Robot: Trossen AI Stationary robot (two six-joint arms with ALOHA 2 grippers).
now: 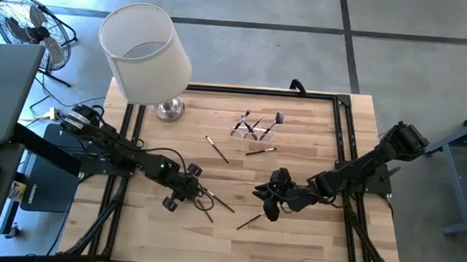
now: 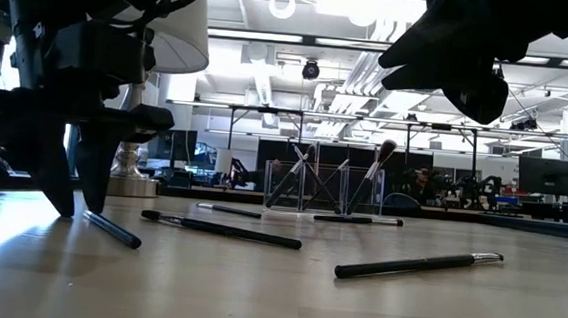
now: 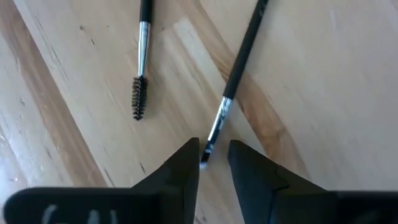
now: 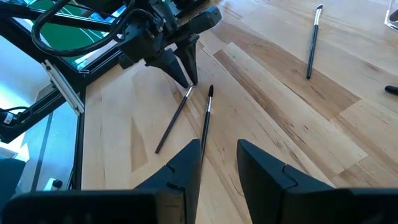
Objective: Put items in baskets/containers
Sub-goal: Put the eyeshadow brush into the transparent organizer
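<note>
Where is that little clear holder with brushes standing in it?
From above, the clear holder sits toward the table's far edge, near the middle, right of the lamp base, with loose brushes lying just in front.

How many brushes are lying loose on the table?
5. Two brushes lie by the left end effector, one near the right end effector, and two near the clear holder. The arms may hide more.
</note>
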